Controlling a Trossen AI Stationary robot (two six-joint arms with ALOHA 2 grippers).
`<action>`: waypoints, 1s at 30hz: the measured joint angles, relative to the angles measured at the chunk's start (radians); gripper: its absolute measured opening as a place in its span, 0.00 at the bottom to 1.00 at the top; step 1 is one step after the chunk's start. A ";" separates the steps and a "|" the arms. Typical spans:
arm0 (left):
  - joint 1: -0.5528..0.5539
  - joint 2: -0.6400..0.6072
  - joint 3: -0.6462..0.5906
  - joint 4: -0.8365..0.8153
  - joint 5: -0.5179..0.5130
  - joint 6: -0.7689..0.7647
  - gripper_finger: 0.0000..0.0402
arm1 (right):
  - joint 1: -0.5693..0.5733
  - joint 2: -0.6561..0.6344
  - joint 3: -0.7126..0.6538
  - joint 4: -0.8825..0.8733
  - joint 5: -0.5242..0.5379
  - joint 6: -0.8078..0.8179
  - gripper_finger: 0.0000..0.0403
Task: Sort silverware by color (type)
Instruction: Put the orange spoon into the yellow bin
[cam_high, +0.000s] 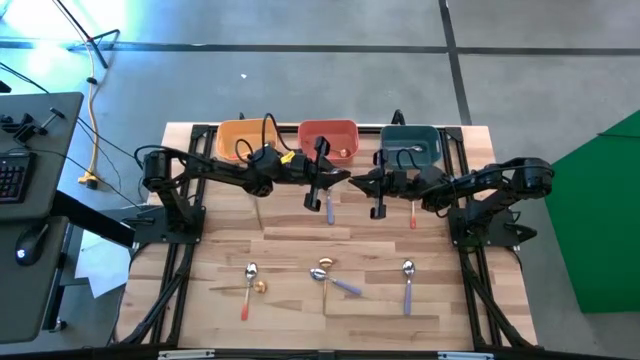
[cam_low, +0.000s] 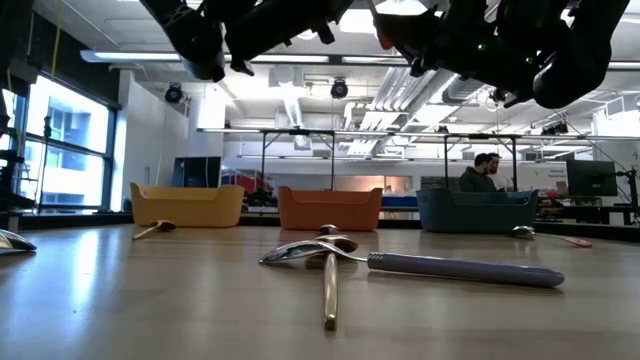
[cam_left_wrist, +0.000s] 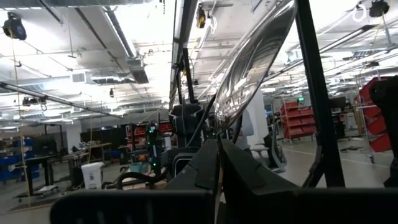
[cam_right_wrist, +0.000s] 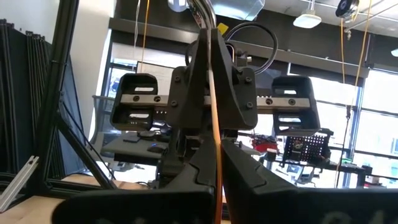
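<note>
Above table (cam_high: 300, 300), spoon (cam_left_wrist: 255, 62) in left gripper (cam_left_wrist: 219, 163)

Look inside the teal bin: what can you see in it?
In the high view, the teal bin holds one silver-bowled spoon. The right arm covers its front edge, so anything beneath there is hidden.

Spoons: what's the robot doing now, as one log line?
left gripper: shut on silver-bowl spoon | right gripper: shut on orange-handled spoon | both near bins | loose spoons on table
</note>
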 joint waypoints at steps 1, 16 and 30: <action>0.000 0.000 0.000 0.000 0.000 0.001 0.01 | 0.000 0.000 0.000 0.000 0.000 0.000 0.00; 0.026 -0.058 0.000 -0.116 -0.007 0.015 0.00 | 0.001 0.000 0.002 0.002 0.089 0.025 0.16; 0.099 -0.272 0.000 -0.664 -0.115 0.159 0.00 | -0.002 0.000 0.002 -0.063 0.208 -0.034 0.28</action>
